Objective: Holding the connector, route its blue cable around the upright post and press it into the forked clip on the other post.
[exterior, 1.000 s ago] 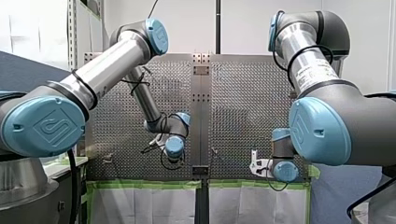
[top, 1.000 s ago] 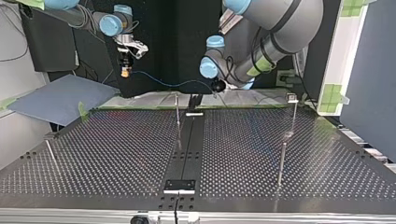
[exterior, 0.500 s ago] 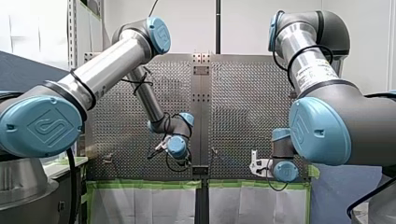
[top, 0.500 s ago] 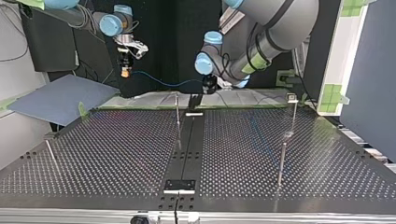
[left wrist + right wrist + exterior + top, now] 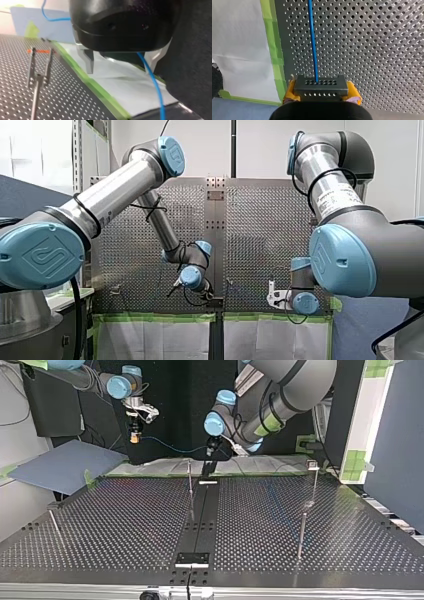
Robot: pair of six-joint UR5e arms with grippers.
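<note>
Routing step, looks early: R end effector (image 5: 322,92) clamps connector (image 5: 321,84); blue cable (image 5: 312,37) spans to L end effector (image 5: 121,62), fingers (image 5: 88,60) wide, cable loose between. Next needs cable swept round upright post (image 5: 190,480), then forked clip (image 5: 38,77).

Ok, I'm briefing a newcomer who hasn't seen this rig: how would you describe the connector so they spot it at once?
Start at the perforated table, by its green-taped edge, where my right gripper hangs. Clamped between its yellow pads sits the connector, a small dark block with rows of tiny holes. It alone has the blue cable running out of its face.
</note>
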